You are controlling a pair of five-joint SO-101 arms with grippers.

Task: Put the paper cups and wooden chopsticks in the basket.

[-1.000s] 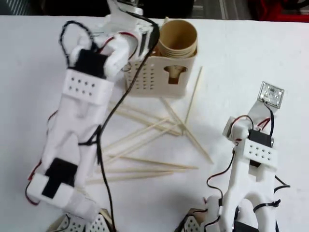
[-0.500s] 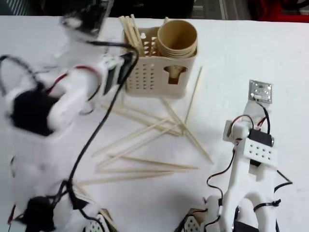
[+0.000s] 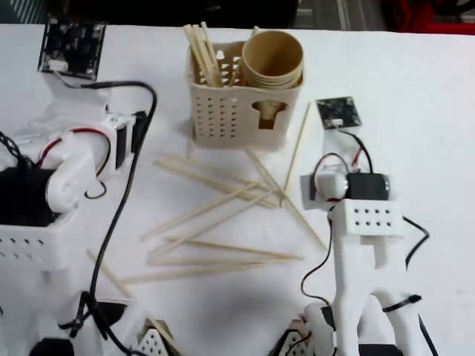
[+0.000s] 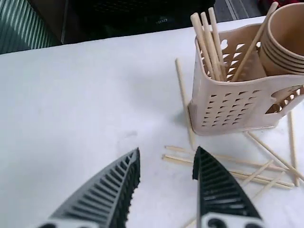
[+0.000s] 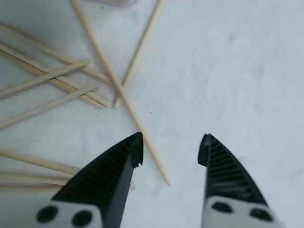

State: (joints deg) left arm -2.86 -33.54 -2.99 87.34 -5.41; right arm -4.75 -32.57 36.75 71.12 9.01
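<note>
The paper cups [image 3: 272, 58] sit nested in the basket [image 3: 223, 119] beside a bundle of chopsticks [image 3: 202, 52], so what is left of the task is the loose chopsticks [image 3: 215, 211] fanned over the table [image 3: 415, 89] on the side of the basket that faces the arms. The right gripper [image 5: 171, 139] hangs over the edge of that fan below the basket's cup end, jaws spread and empty. One long chopstick [image 5: 114, 85] runs slantwise away from the basket and passes just beside one fingertip rather than between the two. A small sideways shift would likely bring it between the jaws, across its long axis. The left gripper [image 4: 168, 152], also parted and empty, is off the basket's chopstick end and farther from the fan.
</note>
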